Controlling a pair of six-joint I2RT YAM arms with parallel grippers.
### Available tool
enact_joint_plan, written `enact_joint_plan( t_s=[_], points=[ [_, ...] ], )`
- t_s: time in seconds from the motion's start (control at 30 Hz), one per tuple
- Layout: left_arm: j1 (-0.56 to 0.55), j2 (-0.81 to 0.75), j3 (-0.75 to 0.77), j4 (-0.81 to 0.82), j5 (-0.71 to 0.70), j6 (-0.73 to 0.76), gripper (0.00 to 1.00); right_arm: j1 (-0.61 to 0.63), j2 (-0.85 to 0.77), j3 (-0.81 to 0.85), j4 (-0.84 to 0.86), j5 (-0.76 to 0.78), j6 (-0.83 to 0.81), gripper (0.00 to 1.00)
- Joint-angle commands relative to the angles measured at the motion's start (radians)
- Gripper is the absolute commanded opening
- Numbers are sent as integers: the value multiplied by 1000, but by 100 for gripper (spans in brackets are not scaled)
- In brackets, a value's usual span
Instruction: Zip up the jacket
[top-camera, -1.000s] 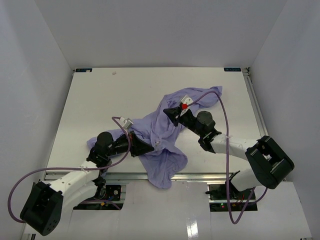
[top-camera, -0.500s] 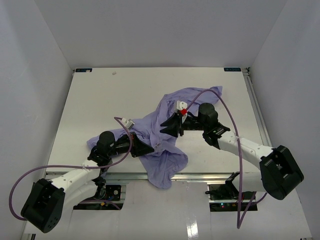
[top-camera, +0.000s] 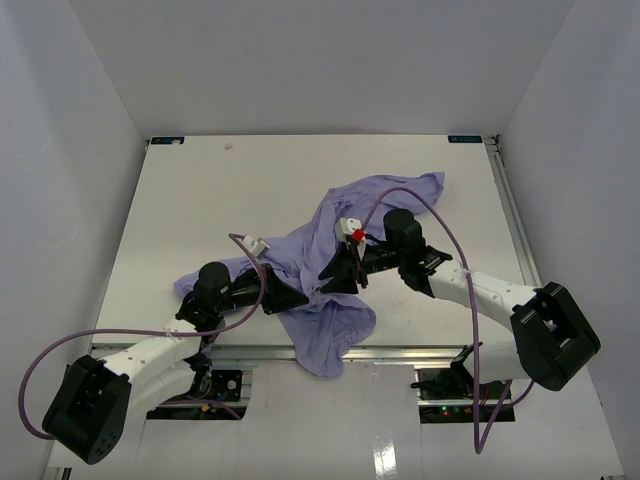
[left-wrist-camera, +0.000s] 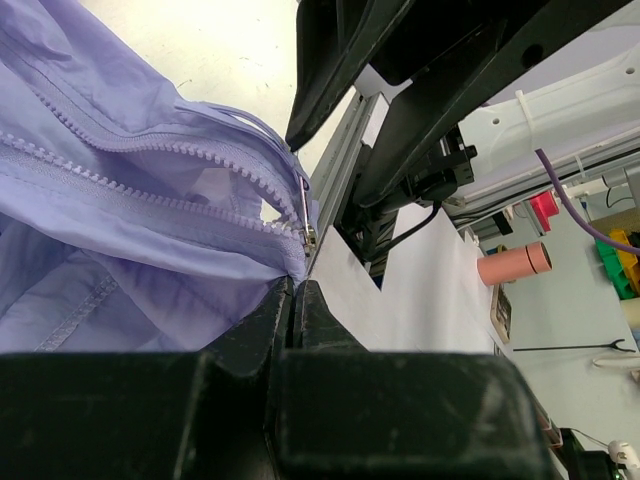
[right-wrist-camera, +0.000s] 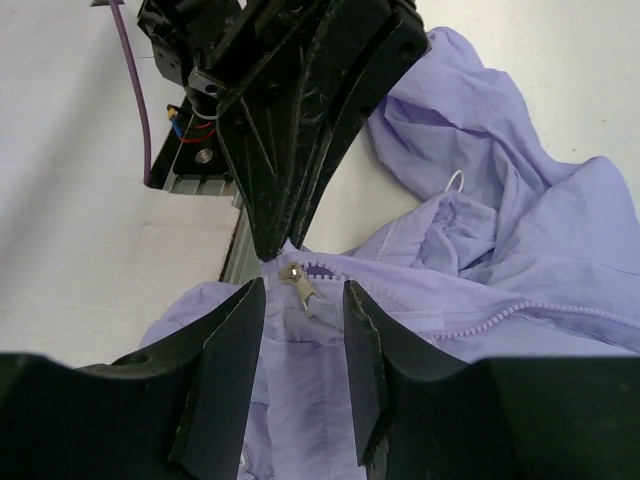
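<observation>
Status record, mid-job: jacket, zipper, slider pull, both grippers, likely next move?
jacket: lavender, crumpled on the table
zipper: tooth rows apart, meeting only at the slider
slider pull: small metal tab, free, not pinched
left gripper: shut on jacket fabric right by the slider
right gripper: open, one finger on either side of the pull
next move: probably close the right gripper on the pull, then draw it along the teeth

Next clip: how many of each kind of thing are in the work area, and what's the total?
Jacket: 1
Zipper pull: 1
Claws: 2 (left claw, right claw)
Purple cables: 2
Total: 6
</observation>
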Motion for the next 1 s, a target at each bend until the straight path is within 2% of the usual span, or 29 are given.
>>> enact_joint_plan(
  t_s=[0.0, 0.4, 0.6, 0.7, 0.8, 0.83, 0.97],
  points=[
    [-1, 0, 26, 25, 9, 5, 0, 22, 22, 21, -24, -18, -13, 43],
    [-1, 2, 21, 36, 7, 5, 0, 85, 56, 61, -86, 82, -74, 45],
    [-1, 6, 18, 41, 4, 3, 0, 92, 50, 51, -107, 92, -93, 42],
    [-1, 8, 20, 45, 2, -1, 0, 98, 37, 33, -101, 125, -91, 33],
    [-1, 3, 18, 39, 0, 0, 0, 98, 31, 33, -106, 152, -89, 11],
    [-1, 0, 18, 36, -2, -1, 0, 98, 23, 32, -109, 174, -82, 8],
    [-1, -9, 22, -2, -23, 10, 0, 99, -6, 31, -115, 229, -68, 8]
  ],
)
